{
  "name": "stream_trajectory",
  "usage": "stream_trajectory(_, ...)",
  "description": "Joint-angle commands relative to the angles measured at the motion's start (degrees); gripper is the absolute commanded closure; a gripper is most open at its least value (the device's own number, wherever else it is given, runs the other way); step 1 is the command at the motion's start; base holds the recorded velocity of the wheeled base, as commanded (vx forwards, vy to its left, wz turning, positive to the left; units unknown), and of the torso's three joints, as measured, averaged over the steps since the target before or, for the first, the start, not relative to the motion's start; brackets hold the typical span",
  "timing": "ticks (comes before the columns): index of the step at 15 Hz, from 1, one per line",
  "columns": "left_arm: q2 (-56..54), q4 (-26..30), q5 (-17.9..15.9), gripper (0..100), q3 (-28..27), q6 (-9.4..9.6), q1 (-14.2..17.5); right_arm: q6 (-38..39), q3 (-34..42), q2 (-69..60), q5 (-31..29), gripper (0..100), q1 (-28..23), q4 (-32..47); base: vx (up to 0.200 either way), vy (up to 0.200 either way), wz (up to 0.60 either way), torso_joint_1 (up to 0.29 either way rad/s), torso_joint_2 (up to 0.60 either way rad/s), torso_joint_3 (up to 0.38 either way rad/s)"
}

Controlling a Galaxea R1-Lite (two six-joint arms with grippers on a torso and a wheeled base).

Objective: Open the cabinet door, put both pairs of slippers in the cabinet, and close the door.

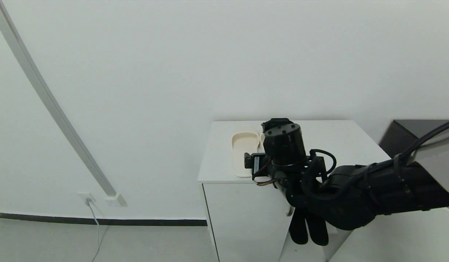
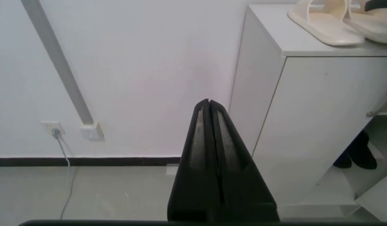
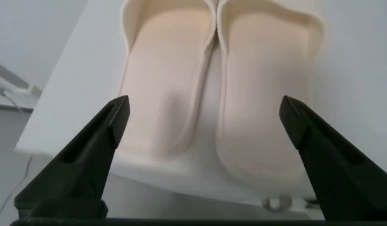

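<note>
A pair of cream slippers (image 1: 244, 153) (image 2: 331, 22) lies side by side on top of the white cabinet (image 1: 246, 211) (image 2: 318, 113), near its front edge. My right gripper (image 3: 204, 107) is open just in front of them, one finger (image 3: 86, 157) on each outer side of the pair (image 3: 218, 81). A black pair of slippers (image 1: 308, 229) (image 2: 356, 154) stands inside the cabinet, whose door (image 1: 392, 236) is swung open. My left gripper (image 2: 209, 107) is shut on nothing, low and out to the cabinet's left.
A grey cable duct (image 1: 53, 105) runs slantwise down the wall to a socket with a plugged-in cable (image 1: 88, 199). A dark box (image 1: 410, 134) stands right of the cabinet. Open floor (image 1: 100, 240) lies to the left.
</note>
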Motion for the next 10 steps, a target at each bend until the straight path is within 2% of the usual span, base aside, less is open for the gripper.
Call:
stream_trajectory(1,0.07,-0.04,0.04,100,0.00,0.04,0.04,-0.69,-0.84,4.96,0.10,0,-0.17,-3.28,0.000,0.000,0.00,0.000,0.00,0.000)
stream_trajectory(4,0.07,-0.04,0.13,100,0.00,-0.05,0.04,-2.63,-3.74,8.03,0.10,0,-1.93,-5.65,0.000,0.000,0.00,0.000,0.00,0.000)
stream_trajectory(10,0.07,-0.04,0.13,100,0.00,-0.14,0.04,-6.41,-13.50,14.10,1.68,0,-5.97,-5.21,0.000,0.000,0.00,0.000,0.00,0.000)
